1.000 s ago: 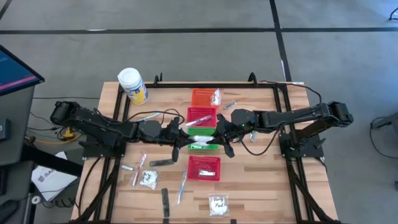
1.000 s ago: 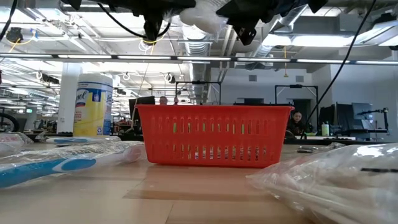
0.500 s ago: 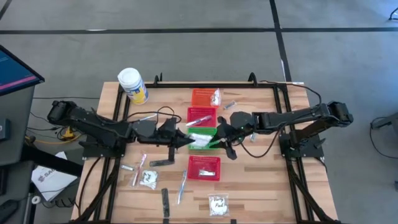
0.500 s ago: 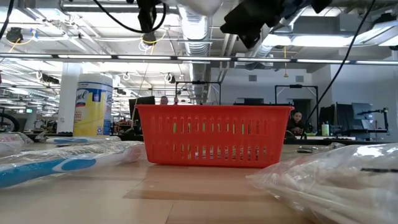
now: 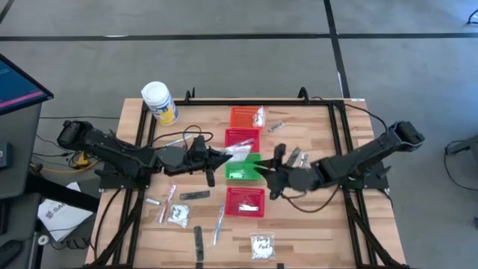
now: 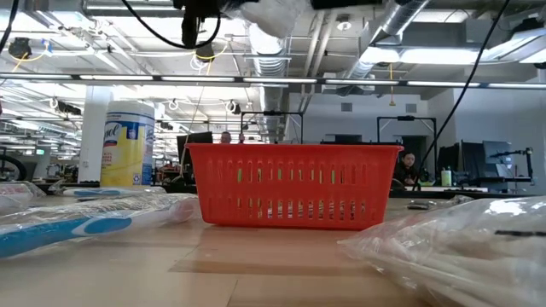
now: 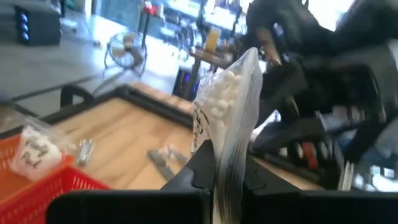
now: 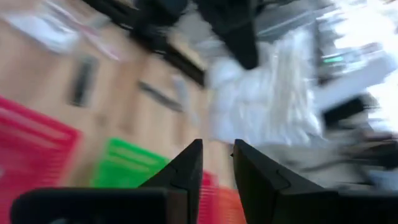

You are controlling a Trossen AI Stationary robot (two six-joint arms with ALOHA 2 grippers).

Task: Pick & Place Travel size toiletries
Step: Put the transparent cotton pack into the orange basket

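Baskets: four mesh baskets in one column mid-table. Orange basket (image 5: 243, 116) holds clear sachet (image 5: 258, 116); upper red basket (image 5: 241, 137) holds toothbrush; green basket (image 5: 240, 167) contents unclear; lower red basket (image 5: 245, 200) holds pale item. Left gripper (image 5: 224, 156) clamped on bead sachet (image 7: 225, 118), raised over green/upper red basket boundary. Right gripper (image 5: 273, 177) beside green basket, fingers (image 8: 186, 171) slightly apart, nothing between them. Loose near lower red basket: two sachets, dark strips, toothbrushes. White jar (image 5: 159, 102) beyond left gripper.
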